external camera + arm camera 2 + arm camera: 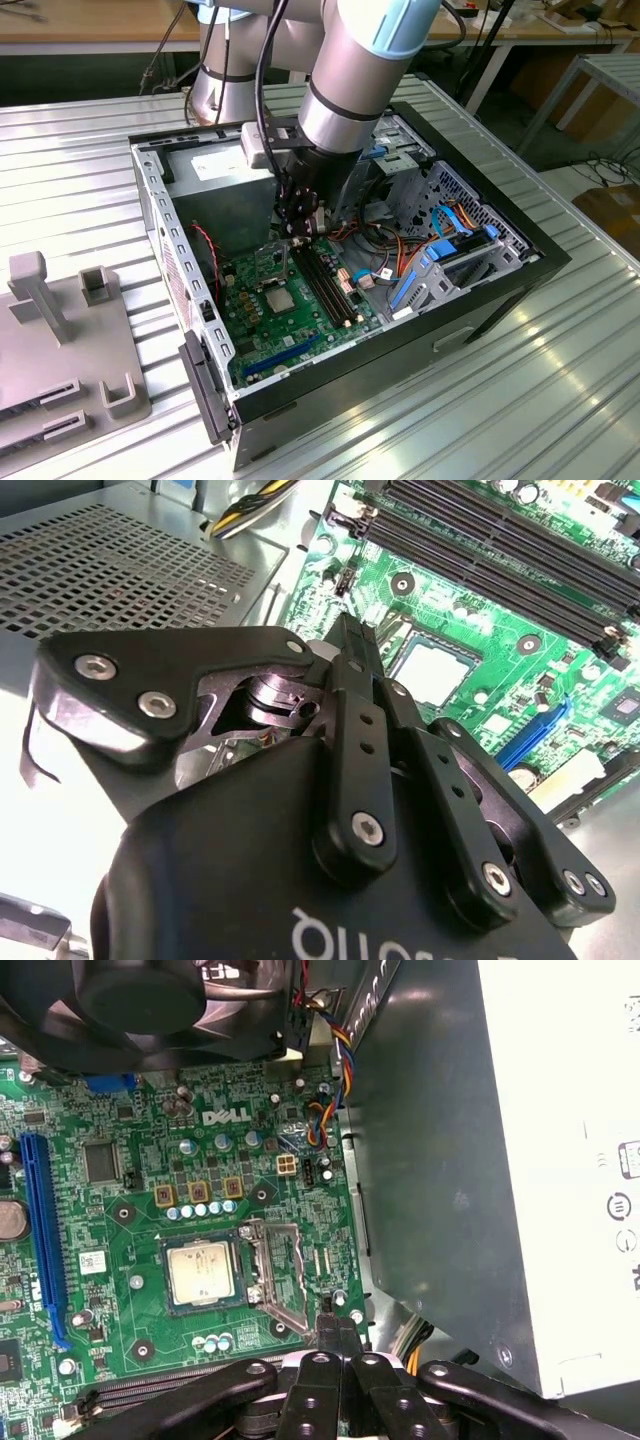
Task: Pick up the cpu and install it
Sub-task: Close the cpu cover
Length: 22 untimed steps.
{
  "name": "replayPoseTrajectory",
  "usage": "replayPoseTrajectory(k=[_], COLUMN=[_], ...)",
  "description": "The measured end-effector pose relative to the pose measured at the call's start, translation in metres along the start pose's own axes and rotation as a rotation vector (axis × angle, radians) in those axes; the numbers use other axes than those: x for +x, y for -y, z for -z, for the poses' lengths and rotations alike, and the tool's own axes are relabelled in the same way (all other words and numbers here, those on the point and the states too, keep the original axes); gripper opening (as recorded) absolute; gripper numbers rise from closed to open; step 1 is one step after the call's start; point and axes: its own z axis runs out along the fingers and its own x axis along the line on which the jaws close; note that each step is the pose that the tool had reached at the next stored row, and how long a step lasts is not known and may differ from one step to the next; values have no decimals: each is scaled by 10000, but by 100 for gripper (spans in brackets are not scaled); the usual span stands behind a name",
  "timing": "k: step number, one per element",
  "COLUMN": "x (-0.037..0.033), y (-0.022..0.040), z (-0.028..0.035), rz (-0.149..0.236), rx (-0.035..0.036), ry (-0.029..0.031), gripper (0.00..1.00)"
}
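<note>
Gripper body (350, 880) is blocking part of the green board (480, 610); power-supply box (520, 1160) is getting cropped by the frame edge.

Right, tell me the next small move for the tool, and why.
Probably nudge the hinged plate over toward the cpu. In the first wrist view the cpu already lies in its socket, the plate lies open beside it, and the tool, shut and seemingly empty, sits close to the plate's edge.
</note>
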Motion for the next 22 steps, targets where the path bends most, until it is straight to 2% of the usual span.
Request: replayPoseTrajectory(k=[22], x=[-2], y=[-1], z=[19], rz=[284], rx=[-26], ry=[-28], gripper=[11])
